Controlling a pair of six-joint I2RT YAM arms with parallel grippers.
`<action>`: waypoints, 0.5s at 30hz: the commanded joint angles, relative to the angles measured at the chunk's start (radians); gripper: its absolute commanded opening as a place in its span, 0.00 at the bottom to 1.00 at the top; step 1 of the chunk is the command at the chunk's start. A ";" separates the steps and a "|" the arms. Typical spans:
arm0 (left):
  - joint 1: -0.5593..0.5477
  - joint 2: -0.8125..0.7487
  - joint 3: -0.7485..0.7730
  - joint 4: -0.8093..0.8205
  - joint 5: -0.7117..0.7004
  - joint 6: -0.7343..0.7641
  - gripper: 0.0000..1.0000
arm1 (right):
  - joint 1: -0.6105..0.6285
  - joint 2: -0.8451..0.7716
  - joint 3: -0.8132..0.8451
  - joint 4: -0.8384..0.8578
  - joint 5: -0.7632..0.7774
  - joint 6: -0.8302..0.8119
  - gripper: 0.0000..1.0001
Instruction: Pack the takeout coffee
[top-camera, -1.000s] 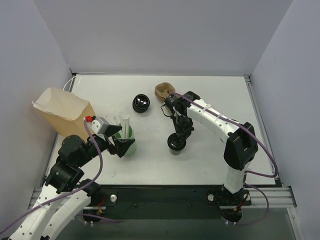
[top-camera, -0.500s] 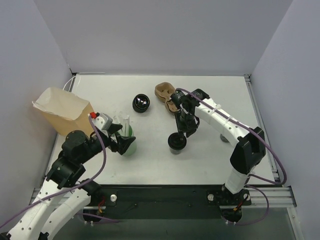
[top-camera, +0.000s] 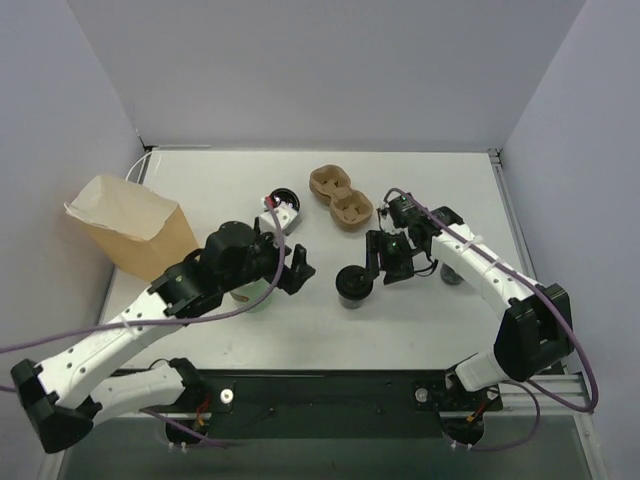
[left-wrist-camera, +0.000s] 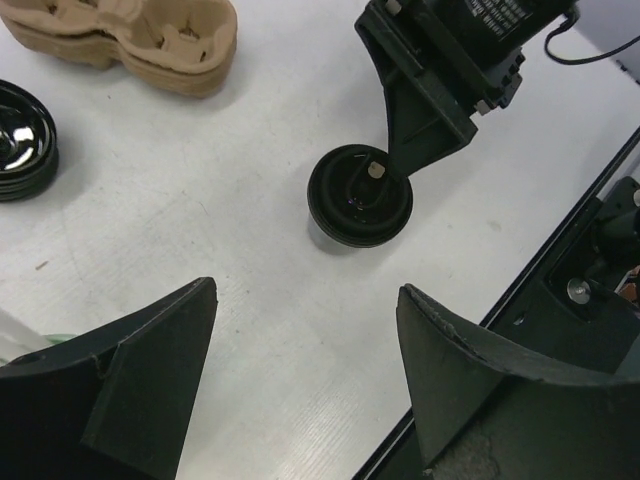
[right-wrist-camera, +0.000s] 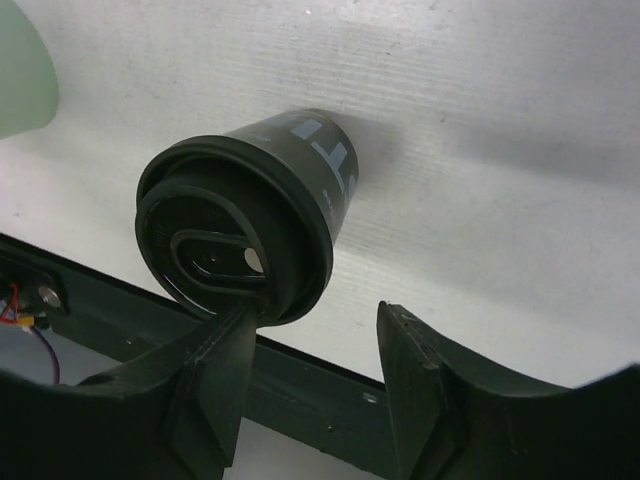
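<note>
**Black takeout coffee (right-wrist-camera: 250, 220) upright on the table, both sets of jaws empty**

Dark fingers of the right gripper (right-wrist-camera: 315, 330) stand apart with nothing between them. Its left finger lies at the lower rim of the cup's lid, though the right wrist view does not settle whether they touch. The left wrist view shows one right fingertip overlapping the far edge of the lid.

The takeout coffee is short, round and black all over. Its lid has a raised outer rim, a sunken oval well and a small pale sip hole. Pale lettering runs along the side wall. It stands upright near the middle of the white table (top-camera: 420, 330), toward the near edge.

The left gripper (left-wrist-camera: 305, 300) hangs above the table with its jaws wide apart and empty, pointed toward the cup from the left and apart from it.

Farther back lies a brown pulp cup carrier (top-camera: 341, 196), with a stack of black lids (top-camera: 283, 203) to its left. A green cup (top-camera: 250, 293) shows partly under the left arm. A paper bag (top-camera: 125, 225) stands open at the left edge.
</note>
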 joint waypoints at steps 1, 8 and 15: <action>-0.025 0.095 0.021 0.060 -0.086 -0.066 0.82 | -0.052 -0.073 -0.079 0.189 -0.170 -0.036 0.54; -0.028 0.221 -0.022 0.198 -0.052 -0.155 0.79 | -0.124 -0.059 -0.127 0.274 -0.350 -0.080 0.59; -0.028 0.319 -0.043 0.292 -0.036 -0.230 0.78 | -0.132 -0.013 -0.138 0.292 -0.390 -0.114 0.56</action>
